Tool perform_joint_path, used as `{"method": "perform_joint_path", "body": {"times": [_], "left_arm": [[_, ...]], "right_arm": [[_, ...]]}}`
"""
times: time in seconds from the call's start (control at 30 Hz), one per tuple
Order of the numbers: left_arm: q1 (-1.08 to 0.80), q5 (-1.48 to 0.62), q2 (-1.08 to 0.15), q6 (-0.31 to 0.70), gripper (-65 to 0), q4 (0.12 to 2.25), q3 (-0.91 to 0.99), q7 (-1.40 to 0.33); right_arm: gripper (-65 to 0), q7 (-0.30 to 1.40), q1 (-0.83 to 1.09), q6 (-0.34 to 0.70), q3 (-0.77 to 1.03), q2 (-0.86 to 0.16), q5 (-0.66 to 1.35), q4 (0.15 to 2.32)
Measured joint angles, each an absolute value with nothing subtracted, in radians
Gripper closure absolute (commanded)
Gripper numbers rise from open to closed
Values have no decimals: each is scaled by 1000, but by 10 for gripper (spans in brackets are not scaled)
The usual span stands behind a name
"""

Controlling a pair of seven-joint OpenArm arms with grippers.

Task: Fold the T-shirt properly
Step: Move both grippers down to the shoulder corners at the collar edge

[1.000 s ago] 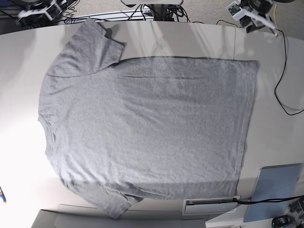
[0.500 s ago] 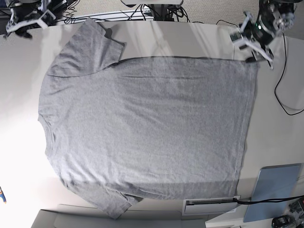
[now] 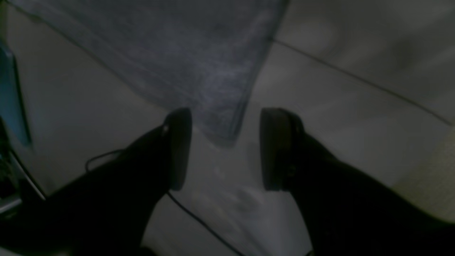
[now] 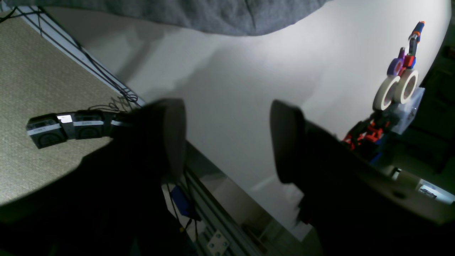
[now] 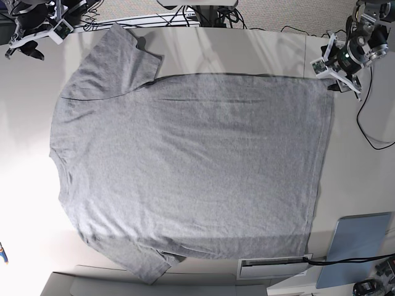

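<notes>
The heather-grey T-shirt [image 5: 191, 166] lies spread flat on the table with a plain side up, collar to the left and hem to the right. My left gripper [image 5: 338, 79] is open at the shirt's far right hem corner. In the left wrist view the gripper [image 3: 222, 149] straddles that corner of the T-shirt [image 3: 199, 53], which points between the two fingers. My right gripper [image 5: 23, 50] is open and empty at the far left, apart from the upper sleeve. In the right wrist view the gripper [image 4: 227, 142] is over bare table, with the T-shirt's edge [image 4: 213, 14] at the top.
A black cable [image 5: 367, 117] runs along the table's right side. A blue sheet [image 5: 358, 246] and a white box [image 5: 274, 266] lie at the front right. Tape rolls [image 4: 394, 89] and a row of black blocks show in the right wrist view.
My left gripper has come down from the far right edge to the shirt's hem corner. My right gripper has shifted a little left. The shirt has not moved.
</notes>
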State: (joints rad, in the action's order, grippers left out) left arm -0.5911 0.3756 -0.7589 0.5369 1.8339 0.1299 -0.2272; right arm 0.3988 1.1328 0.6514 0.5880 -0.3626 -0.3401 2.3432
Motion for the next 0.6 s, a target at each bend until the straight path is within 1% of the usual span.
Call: {"method": "perform_joint_path", "body": {"times": [0.1, 0.17, 0.3, 0.37, 0.43, 0.53, 0.6], "left_arm": [[-559, 376, -760, 532, -318, 1799, 102, -227], [-532, 376, -760, 513, -318, 1773, 51, -227], [-450, 418, -760, 393, -318, 1714, -70, -229], [-406, 416, -760, 376, -318, 1681, -95, -237], [-381, 417, -762, 380, -318, 1652, -98, -230], [-350, 414, -765, 415, -318, 1628, -97, -230], [-344, 414, -765, 415, -317, 1618, -97, -224]], "right_arm": [[-366, 399, 1133, 652, 588, -362, -340, 2343], [-366, 398, 1133, 651, 588, -362, -340, 2343], [-366, 408, 1133, 652, 588, -363, -340, 2343], [-366, 422, 1133, 651, 588, -363, -340, 2343], [-366, 422, 1133, 652, 588, -362, -340, 2343], [-366, 422, 1133, 652, 588, -363, -340, 2343], [-366, 422, 1133, 652, 588, -363, -340, 2343]]}}
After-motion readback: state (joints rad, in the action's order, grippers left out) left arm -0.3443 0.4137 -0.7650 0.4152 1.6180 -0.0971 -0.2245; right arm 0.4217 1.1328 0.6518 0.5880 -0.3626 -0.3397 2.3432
